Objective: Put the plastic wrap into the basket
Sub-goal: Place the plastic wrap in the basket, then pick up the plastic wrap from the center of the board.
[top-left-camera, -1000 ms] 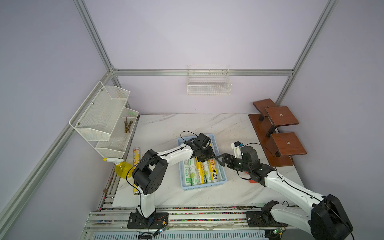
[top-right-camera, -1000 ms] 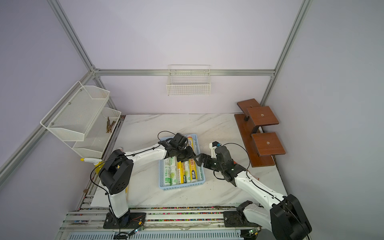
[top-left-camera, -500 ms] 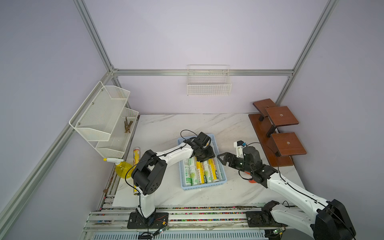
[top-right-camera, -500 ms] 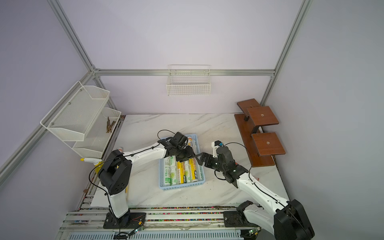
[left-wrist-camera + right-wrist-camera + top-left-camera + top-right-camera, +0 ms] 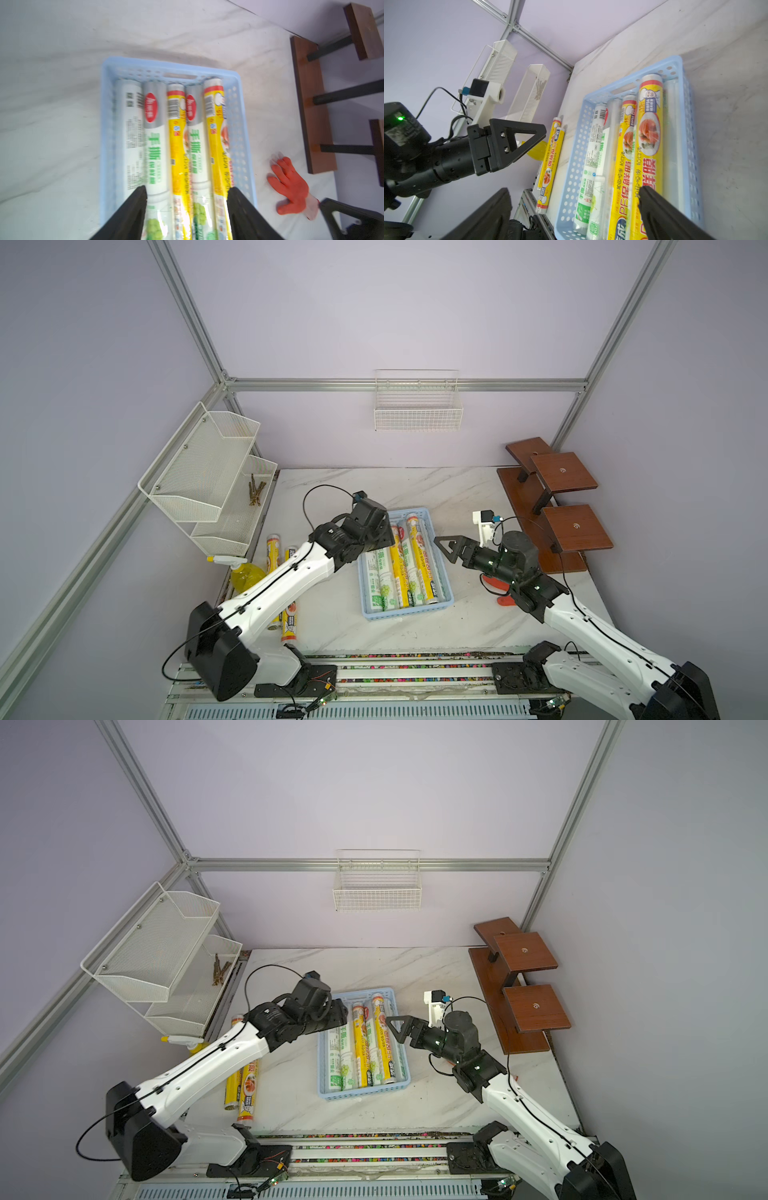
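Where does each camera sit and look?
Both top views: high in front, looking down at the white marble table, left arm and right arm.
Left wrist: on the left arm, looking past the left pincer into the light-blue perforated plastic basket.
Right wrist: on the right arm, looking past the right pincer across that basket.
Shared: all show the basket of yellow and white plastic wrap rolls.

The left arm (image 5: 286, 580) and right arm (image 5: 582, 622) wear white shells between black joints and black bases. Thin black cables run along them. The fingers (image 5: 517, 139) are black triangular frames with two screws.
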